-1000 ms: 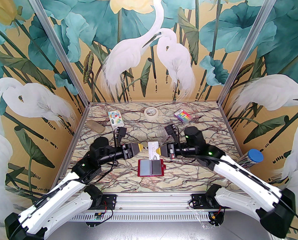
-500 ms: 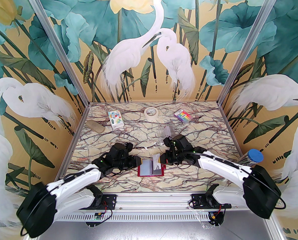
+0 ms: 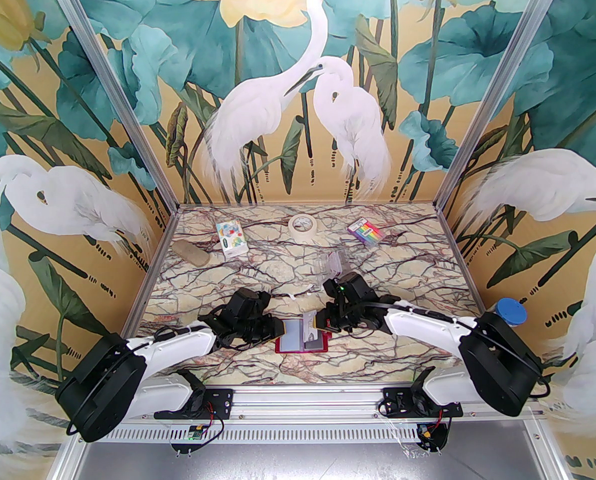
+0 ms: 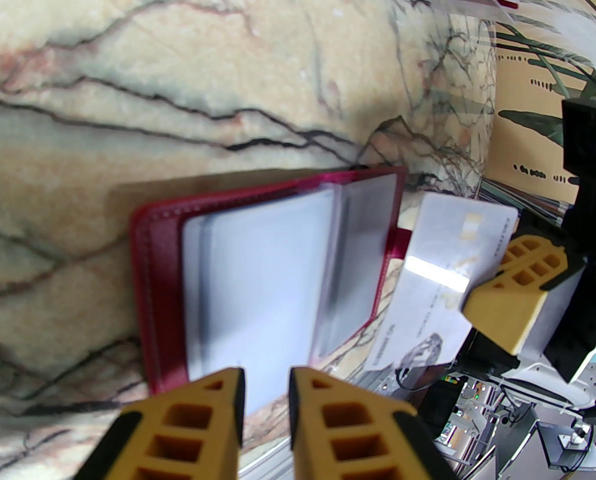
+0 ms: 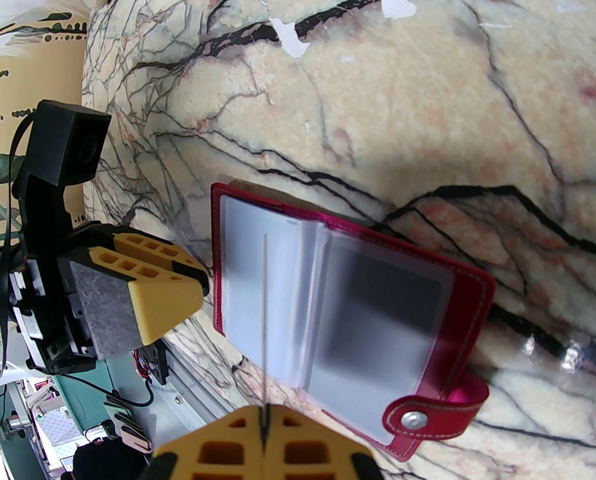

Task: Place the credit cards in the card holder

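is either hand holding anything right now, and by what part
The right hand pinches a pale credit card by one long edge, above the open card holder. The left hand, slightly open, holds nothing.

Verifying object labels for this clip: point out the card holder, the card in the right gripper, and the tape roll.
card holder (image 5: 465, 313), right wrist view, red cover.
held card (image 4: 433, 278), left wrist view, pale face.
tape roll (image 3: 303, 236), top external view, near wall.
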`<action>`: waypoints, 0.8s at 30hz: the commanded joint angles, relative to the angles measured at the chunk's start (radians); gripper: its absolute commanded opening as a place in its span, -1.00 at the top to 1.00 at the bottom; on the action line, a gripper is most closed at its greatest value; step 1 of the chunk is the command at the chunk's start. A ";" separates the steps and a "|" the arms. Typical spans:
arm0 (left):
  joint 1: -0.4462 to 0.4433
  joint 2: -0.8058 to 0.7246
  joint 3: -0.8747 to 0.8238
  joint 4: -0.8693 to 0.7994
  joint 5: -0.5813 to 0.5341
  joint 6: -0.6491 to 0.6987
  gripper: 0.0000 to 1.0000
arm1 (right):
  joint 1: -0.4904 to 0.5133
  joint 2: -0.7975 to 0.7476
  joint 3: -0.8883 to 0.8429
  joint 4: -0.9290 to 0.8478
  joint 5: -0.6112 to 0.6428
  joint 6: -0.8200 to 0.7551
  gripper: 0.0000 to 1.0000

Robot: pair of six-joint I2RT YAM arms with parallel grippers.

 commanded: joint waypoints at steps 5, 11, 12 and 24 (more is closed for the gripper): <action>-0.002 0.028 0.005 0.015 -0.002 0.025 0.59 | 0.015 0.051 -0.014 0.063 -0.016 0.025 1.00; -0.003 0.025 0.007 0.000 -0.006 0.034 0.62 | 0.020 0.069 -0.013 0.069 -0.016 0.026 1.00; -0.003 0.027 0.006 -0.003 -0.006 0.038 0.62 | 0.020 0.071 -0.013 0.070 -0.017 0.027 1.00; -0.004 0.032 0.006 -0.018 -0.016 0.043 0.65 | 0.022 0.085 -0.021 0.081 -0.020 0.031 1.00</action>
